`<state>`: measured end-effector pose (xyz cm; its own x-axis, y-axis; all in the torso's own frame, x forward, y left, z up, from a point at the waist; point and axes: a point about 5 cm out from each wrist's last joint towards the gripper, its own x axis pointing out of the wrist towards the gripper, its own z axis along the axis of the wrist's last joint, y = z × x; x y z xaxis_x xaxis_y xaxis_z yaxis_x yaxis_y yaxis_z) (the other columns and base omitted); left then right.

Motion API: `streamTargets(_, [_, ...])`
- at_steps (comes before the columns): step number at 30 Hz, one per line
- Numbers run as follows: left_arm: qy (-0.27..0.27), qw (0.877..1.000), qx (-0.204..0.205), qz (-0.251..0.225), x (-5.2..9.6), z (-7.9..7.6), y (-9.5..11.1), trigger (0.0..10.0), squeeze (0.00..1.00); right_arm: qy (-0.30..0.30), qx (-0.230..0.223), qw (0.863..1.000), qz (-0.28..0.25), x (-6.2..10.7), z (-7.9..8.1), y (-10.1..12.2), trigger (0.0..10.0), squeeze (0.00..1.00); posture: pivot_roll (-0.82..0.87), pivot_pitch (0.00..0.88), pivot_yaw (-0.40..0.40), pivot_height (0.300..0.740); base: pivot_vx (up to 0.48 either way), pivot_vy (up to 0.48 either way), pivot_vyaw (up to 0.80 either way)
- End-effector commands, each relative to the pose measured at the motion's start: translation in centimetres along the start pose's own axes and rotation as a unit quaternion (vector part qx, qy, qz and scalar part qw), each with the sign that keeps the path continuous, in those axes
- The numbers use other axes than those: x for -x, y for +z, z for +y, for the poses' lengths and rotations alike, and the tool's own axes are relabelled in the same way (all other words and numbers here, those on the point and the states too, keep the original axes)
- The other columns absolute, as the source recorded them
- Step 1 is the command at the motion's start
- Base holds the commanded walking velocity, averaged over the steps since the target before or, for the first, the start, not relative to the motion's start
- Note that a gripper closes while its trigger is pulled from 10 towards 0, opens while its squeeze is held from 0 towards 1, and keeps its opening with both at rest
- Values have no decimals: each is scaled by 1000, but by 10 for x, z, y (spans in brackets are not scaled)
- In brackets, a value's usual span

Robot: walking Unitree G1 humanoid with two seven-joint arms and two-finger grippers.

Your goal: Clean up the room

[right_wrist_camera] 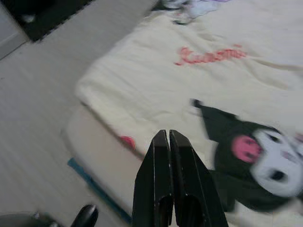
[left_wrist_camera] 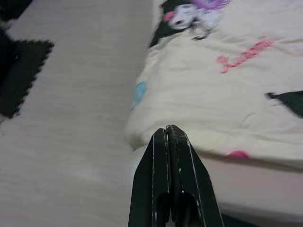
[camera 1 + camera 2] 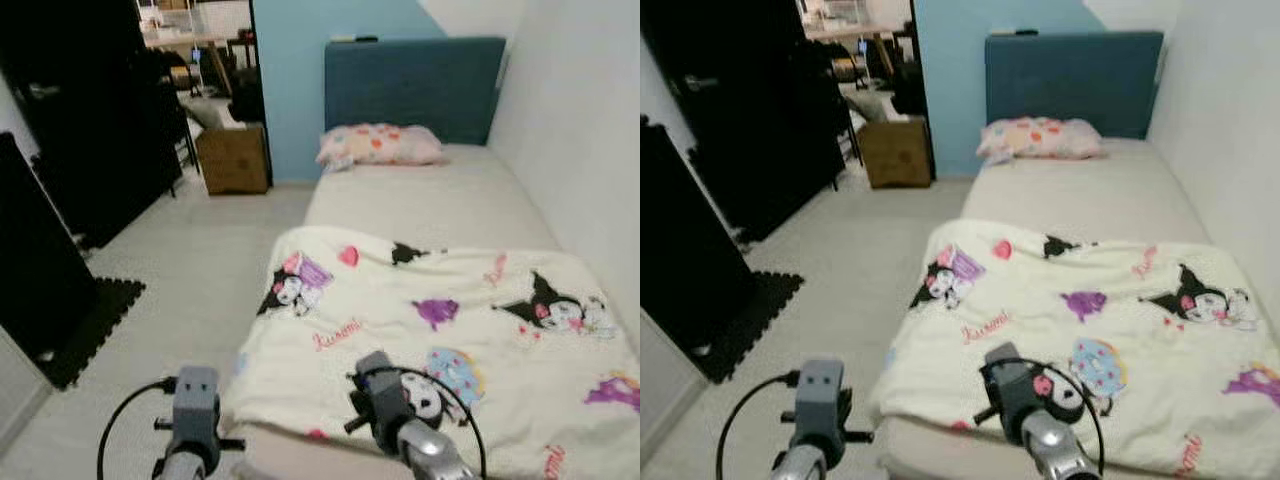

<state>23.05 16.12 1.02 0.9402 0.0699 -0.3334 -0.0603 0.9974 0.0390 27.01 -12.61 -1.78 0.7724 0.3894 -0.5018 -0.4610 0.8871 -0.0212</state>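
Covering the near half of the bed [image 3: 430, 200], a cream cartoon-print blanket [image 3: 440, 330] lies spread, with a pillow [image 3: 380, 146] at the blue headboard [image 3: 412, 88]. Left end effector [image 2: 166, 135] is clenched beside the blanket's corner above the floor [image 3: 200, 270]. Right end effector [image 1: 168, 137] is clenched over the blanket's near edge.

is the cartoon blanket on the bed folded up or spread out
Spread out: the blanket lies flat over the foot half of the bed, one corner draping off the edge.

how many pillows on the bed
1. A spotted pillow lies at the head of the bed, against the blue headboard. The cartoon blanket could hide others.
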Motion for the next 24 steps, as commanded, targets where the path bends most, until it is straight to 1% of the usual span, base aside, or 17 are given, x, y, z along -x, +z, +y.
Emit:
streamTargets(1, [4,1000,-11,3,-2,5,0,10000,0,5,-10,1000,8,-2,4,-1,10000,0,-74,0,13,740,0,0,0])
streamTargets(2, [4,1000,-11,1,-2,5,0,10000,0,3,-11,1000,11,-2,4,-2,10000,0,-74,0,13,740,0,0,0])
streamTargets(17, [11,1000,-12,-9,-3,9,2,10000,0,7,-15,1000,12,0,3,-4,10000,0,-79,0,12,740,0,0,-800])
streamTargets(24, [7,1000,-14,-11,-2,8,3,10000,0,6,-14,1000,11,-1,4,-3,10000,0,-75,0,11,740,0,0,0])
